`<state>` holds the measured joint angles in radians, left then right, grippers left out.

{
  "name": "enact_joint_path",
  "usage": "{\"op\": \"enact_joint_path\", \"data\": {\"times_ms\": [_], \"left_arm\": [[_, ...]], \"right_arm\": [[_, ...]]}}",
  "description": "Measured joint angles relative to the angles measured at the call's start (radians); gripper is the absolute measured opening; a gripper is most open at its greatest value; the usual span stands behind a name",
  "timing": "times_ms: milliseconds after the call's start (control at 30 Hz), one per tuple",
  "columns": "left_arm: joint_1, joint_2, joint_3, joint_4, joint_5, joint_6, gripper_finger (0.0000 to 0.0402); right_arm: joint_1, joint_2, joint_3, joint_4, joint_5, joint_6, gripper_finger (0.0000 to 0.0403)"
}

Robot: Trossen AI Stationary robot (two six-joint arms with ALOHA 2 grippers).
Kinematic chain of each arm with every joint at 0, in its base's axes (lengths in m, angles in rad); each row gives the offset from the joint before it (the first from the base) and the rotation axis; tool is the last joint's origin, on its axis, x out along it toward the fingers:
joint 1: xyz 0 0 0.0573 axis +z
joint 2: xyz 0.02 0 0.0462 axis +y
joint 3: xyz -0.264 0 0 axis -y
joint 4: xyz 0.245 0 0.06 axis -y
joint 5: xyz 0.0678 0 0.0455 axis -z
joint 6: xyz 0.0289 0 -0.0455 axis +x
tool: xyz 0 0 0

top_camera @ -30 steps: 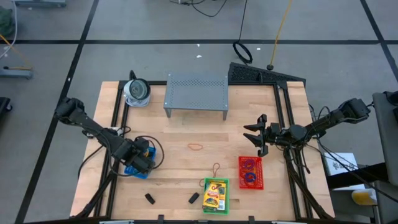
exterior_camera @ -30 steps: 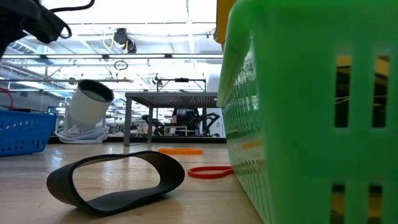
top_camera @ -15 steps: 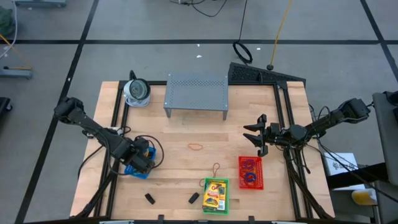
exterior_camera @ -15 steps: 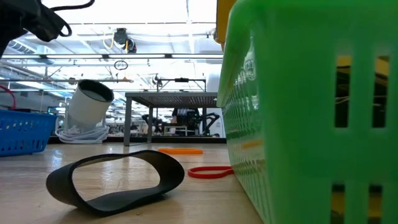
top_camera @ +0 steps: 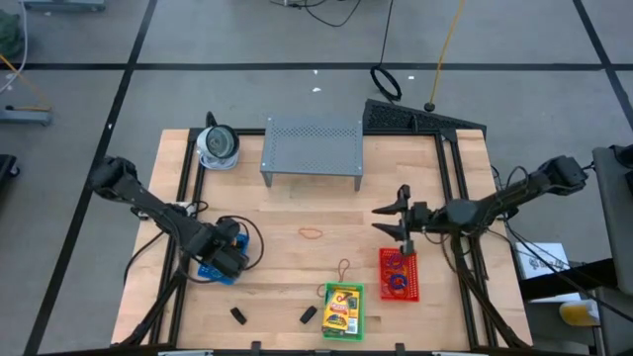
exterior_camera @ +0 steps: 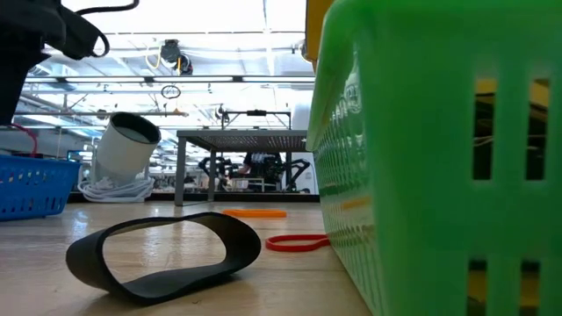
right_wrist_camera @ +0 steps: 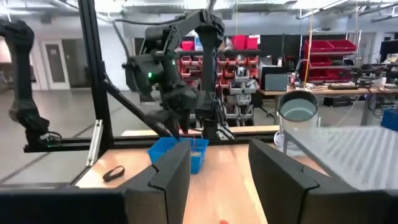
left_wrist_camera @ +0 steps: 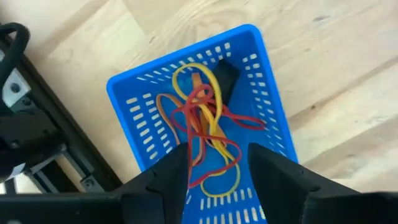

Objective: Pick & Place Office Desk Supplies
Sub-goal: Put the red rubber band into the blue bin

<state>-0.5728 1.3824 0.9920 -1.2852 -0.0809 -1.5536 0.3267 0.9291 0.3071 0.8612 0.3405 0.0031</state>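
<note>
At about 8 o'clock on the table the left gripper (top_camera: 229, 259) hangs over a blue basket (left_wrist_camera: 261, 81), fingers spread and empty; inside lies a tangle of red, yellow and orange rubber bands (left_wrist_camera: 205, 127) with a small black clip (left_wrist_camera: 225, 76) beside them; two wide black rubber bands lie loose near 6 o'clock; an orange rubber band (top_camera: 312, 234) sits at the centre, thin and flat; a brown loop (top_camera: 342, 267) touches the 12 o'clock edge of the green basket (top_camera: 357, 321), which holds a yellow-orange crayon box (top_camera: 341, 308); at 4 o'clock a red basket (top_camera: 412, 283) holds red and blue loops; the right gripper (top_camera: 393, 220) hovers just above its 11 o'clock corner, fingers apart, holding nothing.
</note>
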Motion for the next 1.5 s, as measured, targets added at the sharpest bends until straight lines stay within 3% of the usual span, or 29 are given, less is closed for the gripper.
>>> {"op": "enact_joint_path", "data": {"times_ms": [300,500,600,833,1133,1500], "left_arm": [[-0.030,0.093,0.000,-0.019,-0.032,0.016,0.0175],[-0.087,0.075,0.000,0.046,-0.265,0.007,0.0175],[-0.120,0.024,0.000,0.041,-0.331,0.011,0.0175],[-0.212,-0.056,0.000,0.039,-0.393,0.025,0.0175],[-0.333,-0.075,0.000,-0.054,-0.419,-0.114,0.0175],[-0.446,-0.075,0.000,-0.098,-0.446,-0.231,0.0175]], "right_arm": [[-0.004,0.154,0.243,-0.158,-0.006,-0.054,0.0155],[-0.062,0.277,0.395,-0.186,-0.125,0.000,0.0155],[-0.098,0.336,0.451,-0.186,-0.161,0.040,0.0155],[-0.158,0.483,0.574,-0.200,-0.170,0.063,0.0155],[-0.205,0.716,0.805,-0.209,-0.368,0.094,0.0155],[-0.203,0.961,1.045,-0.224,-0.372,0.146,0.0155]]}}
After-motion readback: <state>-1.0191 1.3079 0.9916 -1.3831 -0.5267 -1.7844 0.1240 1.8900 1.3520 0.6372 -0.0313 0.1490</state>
